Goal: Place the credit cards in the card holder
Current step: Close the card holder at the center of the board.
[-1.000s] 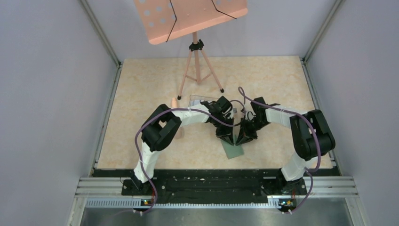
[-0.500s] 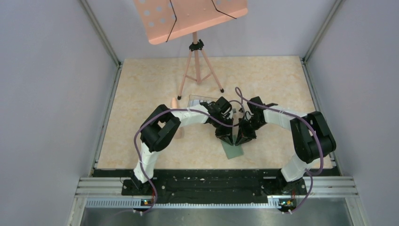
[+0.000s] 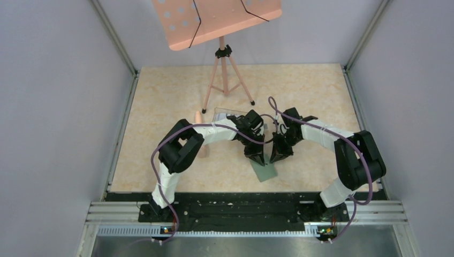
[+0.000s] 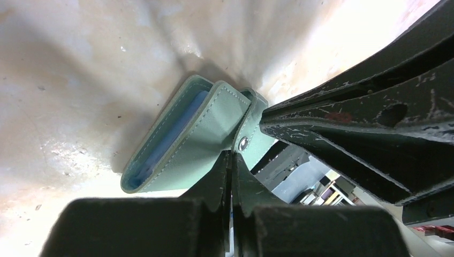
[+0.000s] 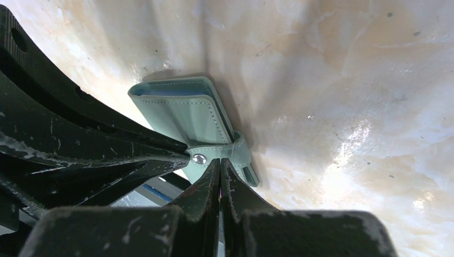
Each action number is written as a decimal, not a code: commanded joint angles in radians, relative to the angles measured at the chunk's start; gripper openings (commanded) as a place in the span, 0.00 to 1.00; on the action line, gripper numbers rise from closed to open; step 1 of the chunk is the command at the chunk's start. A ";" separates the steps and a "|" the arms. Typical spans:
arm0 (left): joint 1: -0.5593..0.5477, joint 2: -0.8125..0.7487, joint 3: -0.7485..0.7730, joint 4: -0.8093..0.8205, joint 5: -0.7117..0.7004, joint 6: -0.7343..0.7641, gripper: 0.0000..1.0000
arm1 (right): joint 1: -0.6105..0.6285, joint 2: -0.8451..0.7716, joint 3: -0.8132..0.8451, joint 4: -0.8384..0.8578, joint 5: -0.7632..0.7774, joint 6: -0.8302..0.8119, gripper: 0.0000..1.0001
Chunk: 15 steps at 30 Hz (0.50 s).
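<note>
Card holder [image 3: 266,172] lies folded on the table [image 3: 171,96], centre, toward the near edge. Left gripper [image 4: 231,160] and right gripper [image 5: 220,165], each with fingers pressed together, meet tip to tip at its snap tab [image 5: 231,150]. This is probably to work the flap open for the cards. No writing is legible.

My workplace, a lab test cell: grey panel walls [image 3: 59,107] enclose the beige worktop [image 3: 171,96], edged by aluminium rail [image 3: 107,210].

Sage-green card holder [image 4: 182,144], folded, blue sleeve edge showing, snap stud [image 4: 243,142] on strap.
</note>
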State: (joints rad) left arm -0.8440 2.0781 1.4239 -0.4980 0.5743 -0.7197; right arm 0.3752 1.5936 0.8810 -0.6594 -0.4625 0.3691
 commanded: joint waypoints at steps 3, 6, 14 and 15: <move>0.001 -0.082 -0.008 -0.018 0.000 -0.022 0.00 | 0.007 -0.049 0.043 -0.007 0.006 -0.002 0.00; 0.002 -0.086 -0.007 0.001 0.017 -0.033 0.00 | 0.007 -0.047 0.045 -0.006 0.002 -0.004 0.00; -0.011 -0.084 -0.023 -0.023 0.026 -0.040 0.00 | 0.006 -0.052 0.051 -0.008 -0.012 -0.005 0.00; -0.013 -0.085 -0.031 -0.023 0.026 -0.043 0.00 | 0.007 -0.053 0.051 -0.008 -0.015 -0.005 0.00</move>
State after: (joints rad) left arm -0.8471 2.0499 1.4170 -0.5072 0.5865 -0.7540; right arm 0.3752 1.5848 0.8856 -0.6662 -0.4648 0.3683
